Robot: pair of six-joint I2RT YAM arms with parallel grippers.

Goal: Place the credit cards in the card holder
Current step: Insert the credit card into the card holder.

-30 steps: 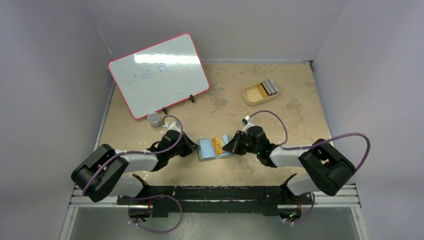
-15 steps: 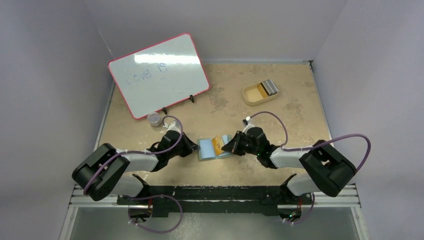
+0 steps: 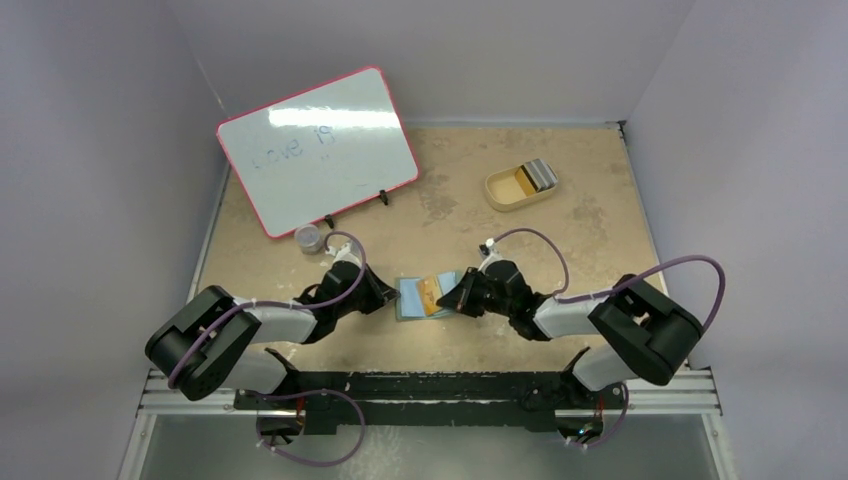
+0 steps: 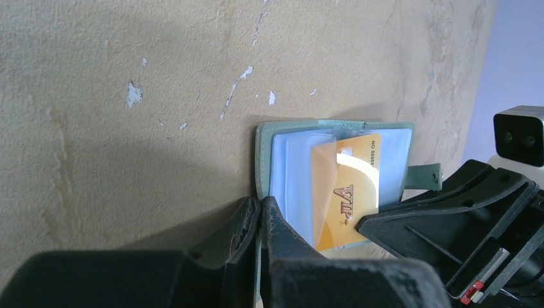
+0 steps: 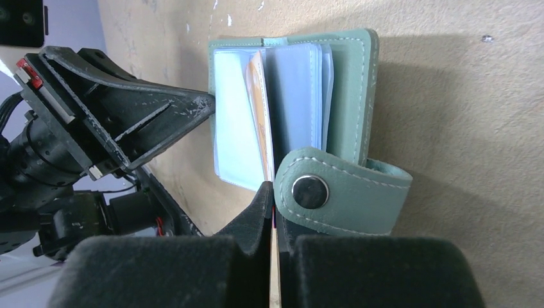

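Right gripper (image 5: 272, 192) pinches gold card (image 4: 346, 186); keep it flat, push left deeper into card holder (image 5: 349, 83) while left gripper (image 4: 260, 215) clamps its edge.

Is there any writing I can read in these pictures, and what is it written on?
"VIP": printed on the gold card sticking out of the open card holder.
"Love 19": faint blue handwriting on the whiteboard, only just legible.
A small number line along the gold card's edge: too small to read.
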